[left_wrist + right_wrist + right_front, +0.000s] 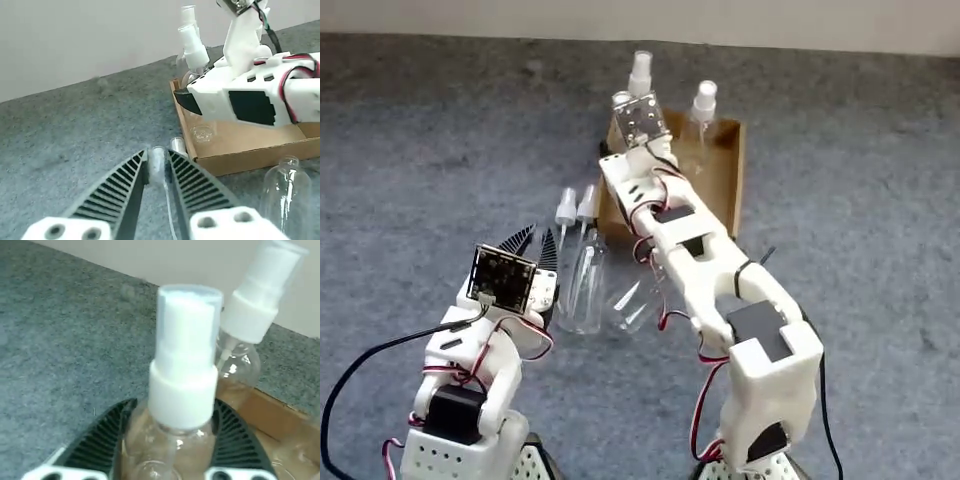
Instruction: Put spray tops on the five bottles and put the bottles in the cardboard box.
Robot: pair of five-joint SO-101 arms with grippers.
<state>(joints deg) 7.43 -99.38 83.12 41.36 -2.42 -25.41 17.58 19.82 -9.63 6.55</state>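
Right gripper (175,440): fingers parted around a capped bottle (184,365), upright at the cardboard box's (735,180) far corner, near a second capped bottle (703,105) standing in the box. Left gripper (157,175): fingers shut, grasping nothing, near loose spray tops (565,208) just outside the box.

My left arm (495,375) and right arm (710,260) are white printed shells around black servo blocks — red, white and black wires loop alongside. My fingers (120,195) are black, ribbed wedges.
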